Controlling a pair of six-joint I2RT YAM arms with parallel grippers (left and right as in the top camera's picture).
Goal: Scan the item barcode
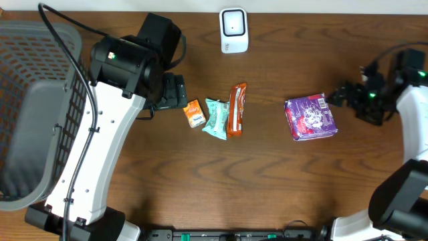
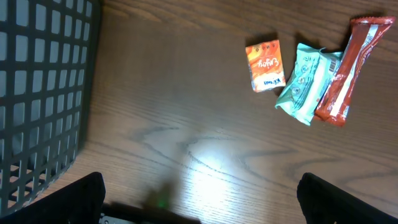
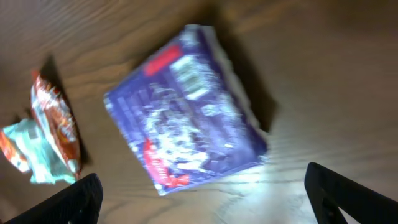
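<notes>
right gripper: jaws wide apart, nothing in them. purple packet lies flat on the table just ahead of it, in line with the gap between the 2 fingers; print too blurred to read. left gripper: jaws also apart, empty. ahead and to its right in its view: orange box, teal packet, red bar, the last 2 touching. grey basket to its left. white scanner at the far table edge, well apart from both grippers.
</notes>
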